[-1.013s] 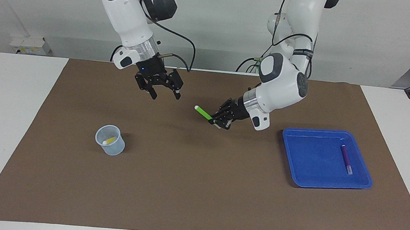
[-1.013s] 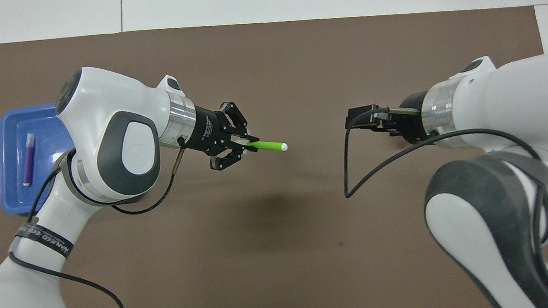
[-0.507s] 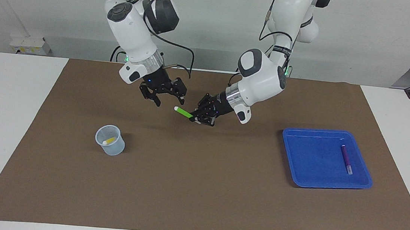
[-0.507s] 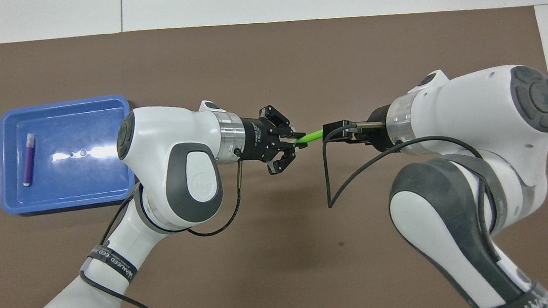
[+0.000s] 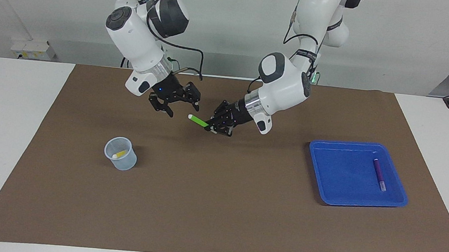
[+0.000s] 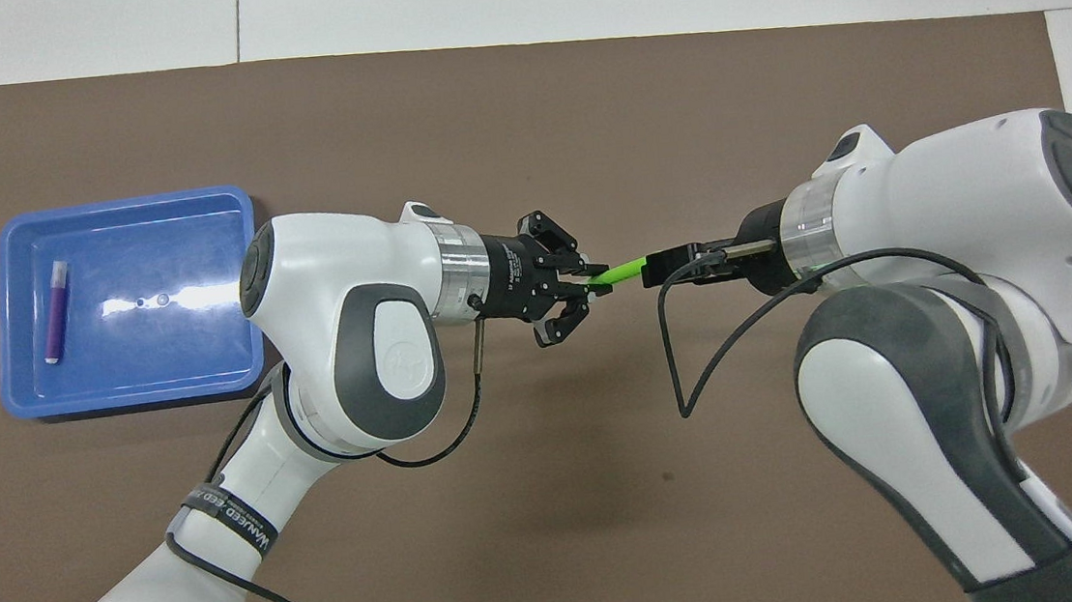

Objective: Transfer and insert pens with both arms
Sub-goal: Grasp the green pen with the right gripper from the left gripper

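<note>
Handover of the slim bright green plastic pen (image 5: 198, 120)

My left gripper (image 5: 213, 127) pinches it; my right gripper (image 5: 181, 109), jaws spread, should enclose the pale free end squarely before I release.

A robotics lab, no question, and here's what says so. Two white jointed arms (image 5: 282, 82) hang over a white counter (image 5: 10, 122), black cables looping off them, a status light glowing green near one arm. A brown paper mat (image 5: 216, 207) is laid flat across the counter, reaching nearly to its edges, a staged work surface. Plain pale wall along the robots' edge, with a power strip (image 5: 30, 47) sitting at the counter's corner on the right arm's end. Props are sparse and tidy: a blue plastic tray (image 5: 329, 169), a small clear cup (image 5: 121, 154). Nothing homely anywhere, all test bench.
</note>
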### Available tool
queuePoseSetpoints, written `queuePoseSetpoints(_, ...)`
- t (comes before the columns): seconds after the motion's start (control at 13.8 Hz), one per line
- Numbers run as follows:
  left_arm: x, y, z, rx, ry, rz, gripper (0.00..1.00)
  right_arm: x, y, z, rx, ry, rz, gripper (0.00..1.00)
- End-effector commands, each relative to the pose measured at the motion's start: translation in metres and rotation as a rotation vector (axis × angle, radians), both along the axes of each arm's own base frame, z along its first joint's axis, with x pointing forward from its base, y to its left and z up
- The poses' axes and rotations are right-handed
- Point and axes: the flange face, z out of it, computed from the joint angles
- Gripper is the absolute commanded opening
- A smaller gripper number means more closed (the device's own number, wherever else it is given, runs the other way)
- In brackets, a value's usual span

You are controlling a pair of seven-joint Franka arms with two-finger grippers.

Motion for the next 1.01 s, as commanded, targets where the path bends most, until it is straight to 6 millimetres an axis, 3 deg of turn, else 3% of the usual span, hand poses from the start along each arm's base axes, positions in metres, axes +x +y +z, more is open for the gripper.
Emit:
queuePoseSetpoints(0.0, -0.006, 0.002, 0.002, -0.011, 0.017, 0.01, 0.0, 0.007, -0.017, 0.005, 0.048, 0.0, 0.048, 0.99)
queuePoseSetpoints(0.43, -0.007, -0.006, 0.006, -0.012, 0.006, 0.003, 0.0, 0.032, -0.013, -0.004, 0.136, -0.008, 0.021, 0.92)
queuePoseSetpoints(0.87, -0.009, -0.007, 0.006, -0.013, 0.01, -0.003, 0.0, 0.033, -0.003, -0.009, 0.142, -0.009, 0.022, 0.59)
queuePoseSetpoints(0.94, -0.008, -0.007, 0.007, -0.015, 0.01, -0.002, 0.0, 0.032, -0.002, -0.009, 0.142, -0.007, 0.021, 0.58)
